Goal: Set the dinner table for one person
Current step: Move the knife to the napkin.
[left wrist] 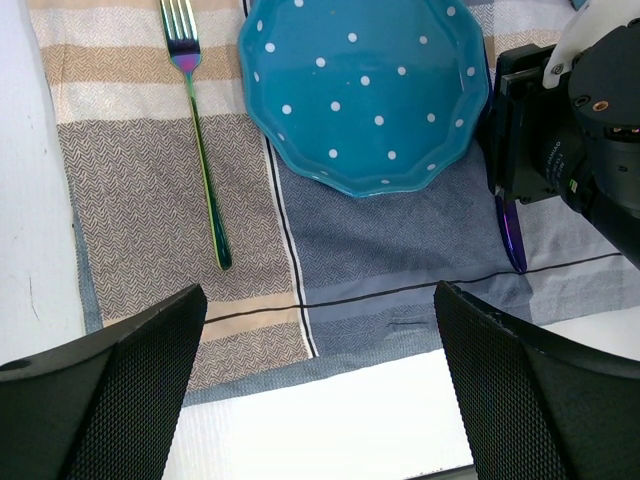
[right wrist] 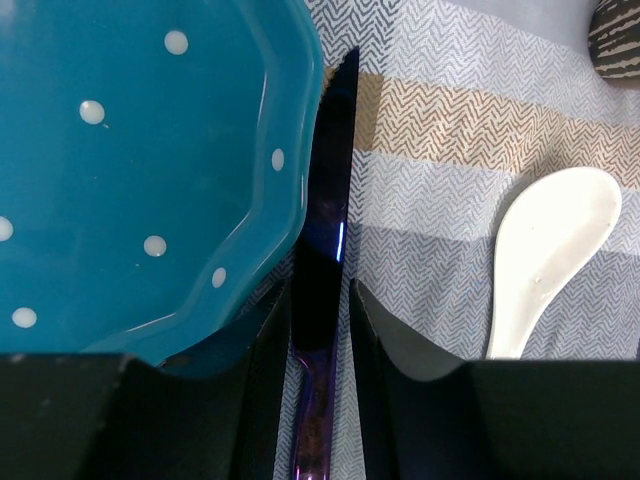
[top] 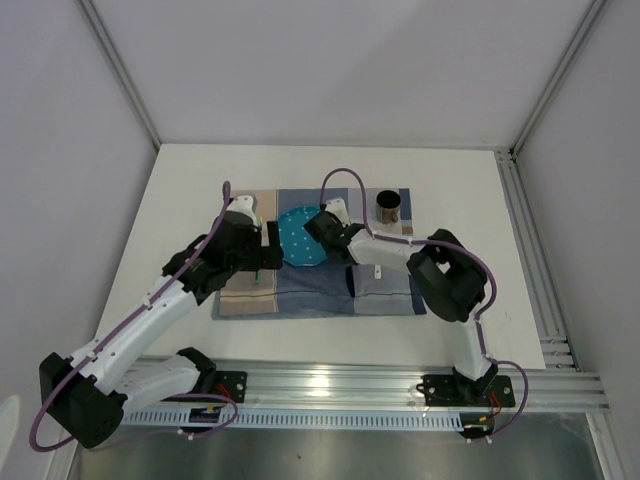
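The dinner table [top: 455,185] is a white top with a checked placemat [top: 300,300] on it. A teal dotted plate [top: 298,238] sits mid-mat, also in the left wrist view [left wrist: 365,90] and the right wrist view [right wrist: 130,170]. A fork [left wrist: 200,140] lies left of the plate. A dark purple knife [right wrist: 325,250] lies on the mat along the plate's right rim; its tip shows in the left wrist view [left wrist: 512,235]. My right gripper [right wrist: 320,300] straddles the knife, jaws narrowly parted, cloth showing beside the blade. My left gripper [left wrist: 320,400] is open and empty above the mat's near edge.
A white spoon [right wrist: 545,260] lies on the mat right of the knife. A dark patterned cup [top: 389,205] stands at the mat's far right corner. Aluminium rails [top: 530,260] edge the table, and the right arm crosses the mat's right half.
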